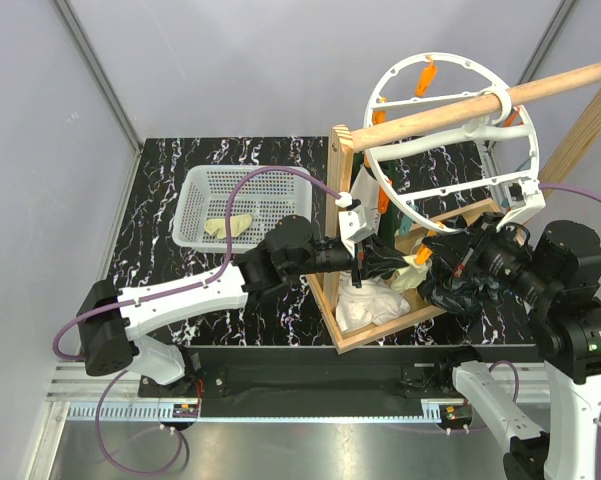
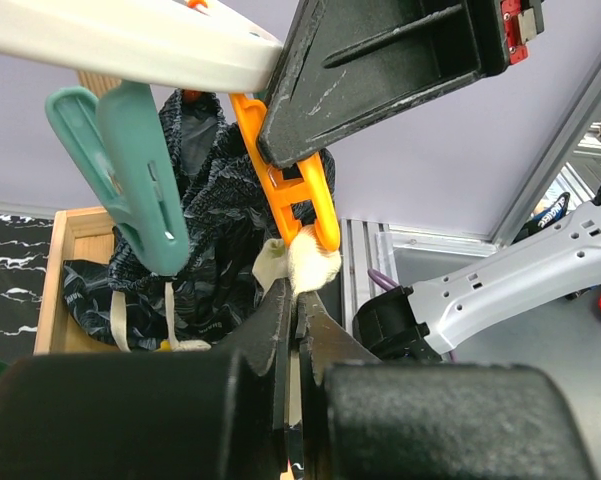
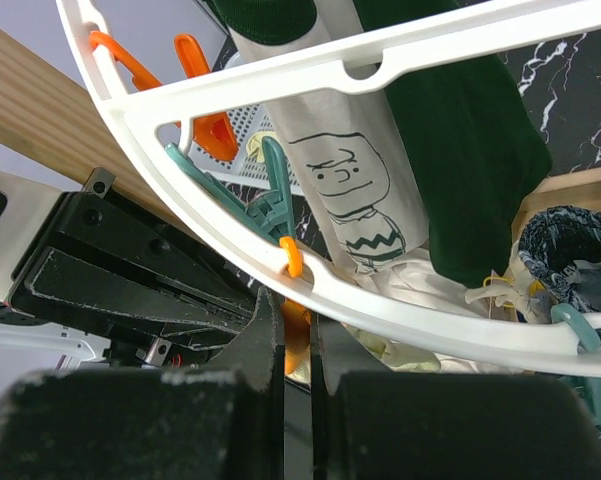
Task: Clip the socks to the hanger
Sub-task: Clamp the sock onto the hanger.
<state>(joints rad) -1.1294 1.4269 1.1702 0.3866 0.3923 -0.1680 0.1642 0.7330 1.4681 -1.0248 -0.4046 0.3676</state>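
Note:
The white ring hanger (image 1: 460, 60) hangs from a wooden rod over the right of the table. My left gripper (image 1: 385, 265) is shut on a pale yellow sock (image 2: 302, 262), holding it up just under an orange peg (image 2: 298, 190) on the hanger's rim (image 2: 130, 40). My right gripper (image 1: 432, 262) faces it and is shut on that same orange peg (image 3: 302, 325), below the rim (image 3: 430, 325). One more sock lies in the white basket (image 1: 192, 205). A teal peg (image 2: 130, 170) hangs left of the orange one.
The wooden rod (image 1: 540, 88) rests on a wooden frame (image 1: 335, 290) holding a white cloth (image 1: 370, 305) and a dark patterned garment (image 2: 220, 200). A cartoon-printed cloth (image 3: 350, 190) and a dark green garment (image 3: 460, 130) hang behind the ring.

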